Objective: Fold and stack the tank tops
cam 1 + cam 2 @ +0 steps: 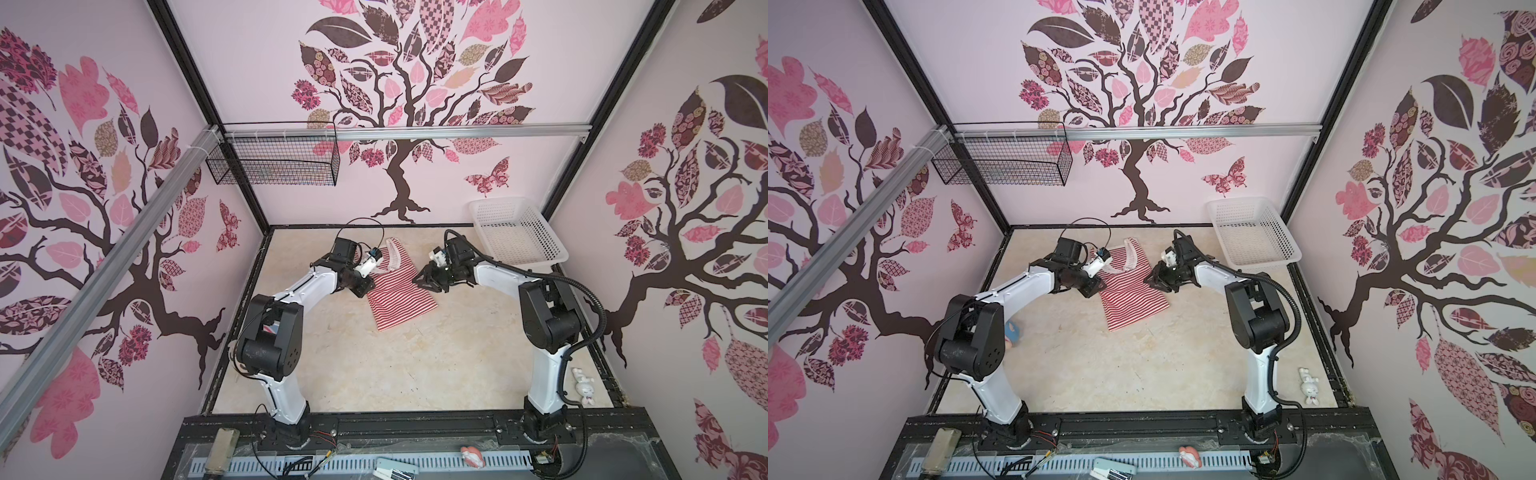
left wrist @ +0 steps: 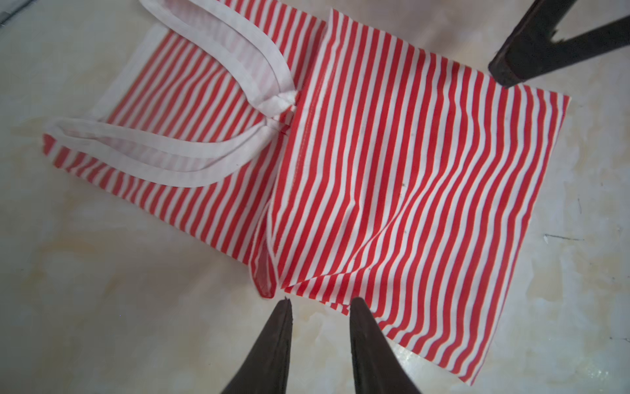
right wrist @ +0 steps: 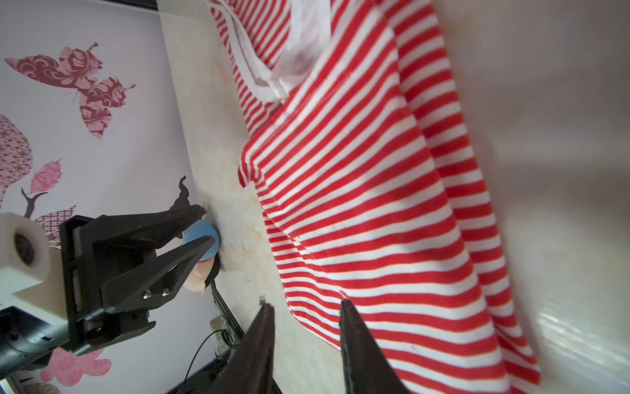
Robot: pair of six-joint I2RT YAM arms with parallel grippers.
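Left wrist view: tank top (image 2: 392, 177) just beyond parted left end effector (image 2: 320, 303).

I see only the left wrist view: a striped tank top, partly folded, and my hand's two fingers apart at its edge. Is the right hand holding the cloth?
Observer: No. In the right wrist view the right hand has its fingers apart at the edge of the tank top, and nothing is gripped between them.
Operator: Is another tank top lying on the table?
Observer: In both top views I find only this one. A white basket stands at the far right corner.
Operator: Is anything lying near the left wall?
Observer: Yes, a plush doll with a blue cap lies by the left wall, apart from the tank top.
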